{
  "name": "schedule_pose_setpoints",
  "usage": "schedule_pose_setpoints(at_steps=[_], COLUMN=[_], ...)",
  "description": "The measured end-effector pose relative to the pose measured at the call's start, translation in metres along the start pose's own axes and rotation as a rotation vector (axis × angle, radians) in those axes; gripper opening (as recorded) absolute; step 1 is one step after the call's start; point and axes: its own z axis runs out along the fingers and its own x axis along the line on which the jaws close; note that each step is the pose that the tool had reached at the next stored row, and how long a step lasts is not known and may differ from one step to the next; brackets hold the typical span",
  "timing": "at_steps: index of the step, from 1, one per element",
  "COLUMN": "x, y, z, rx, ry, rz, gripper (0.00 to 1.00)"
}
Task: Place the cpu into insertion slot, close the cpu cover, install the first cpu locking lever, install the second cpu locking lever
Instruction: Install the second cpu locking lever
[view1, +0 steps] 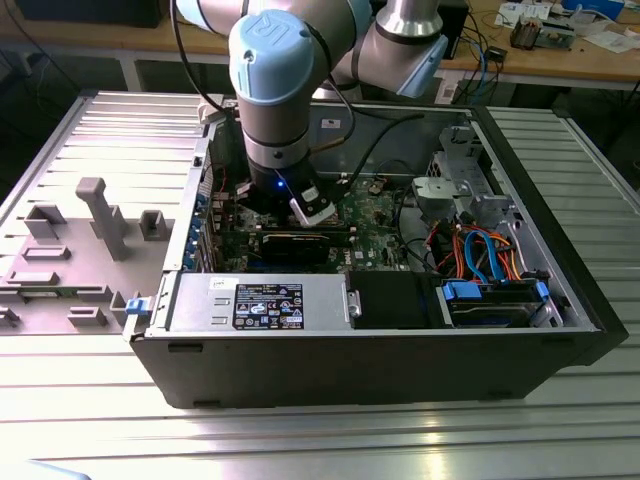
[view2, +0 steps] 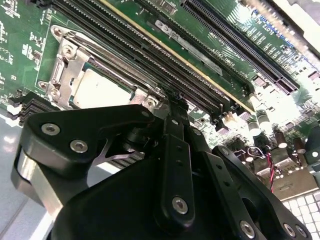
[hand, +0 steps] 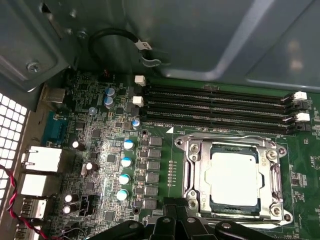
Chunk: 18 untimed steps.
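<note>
A: Pincer (view2: 172, 112): black linkage body, hanging low over the green board (hand: 100, 150) just beside the socket. Fingertips are running out of sight behind the linkage in the second wrist view; they are shut, but whether they are gripping anything, I cannot tell.

B: Cpu?

A: Cpu (hand: 234, 177): pale square top, lying flat in the slot (hand: 217, 202). Cover (hand: 196, 150): silvery frame, appearing to be lying down around the chip in both wrist views, the chip showing through its cut-out.

B: So the step in hand?

A: Judging from that, placing and closing are looking done; the levers are the item now in hand. The pincer is sitting at the socket's near edge, which fits lever work.

B: What is that calling for?

A: A fine contact on a thin metal bar, pressed down and hooked under its catch, without scraping the memory slots (hand: 215, 107) running alongside.

B: Items unclear?

A: The levers themselves. Bright metal is running along the socket's sides, yet I cannot tell lever from frame, nor latched from free. The socket's near edge is being cut off by the pincer in the first wrist view. In the exterior view the arm (view1: 280, 90) is covering the socket inside the case (view1: 400, 375).
</note>
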Motion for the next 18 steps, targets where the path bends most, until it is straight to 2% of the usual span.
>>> schedule_pose_setpoints(at_steps=[5,9,18], x=[0.0011,0.0015,0.0023], y=[-0.0003,0.0007,0.0015], z=[0.0022,-0.0013,-0.0011], rx=[-0.0018,-0.0013,-0.0016], ry=[-0.0002,-0.0004,-0.0003], rz=[0.0,0.0,0.0], gripper=[0.11,0.11,0.11])
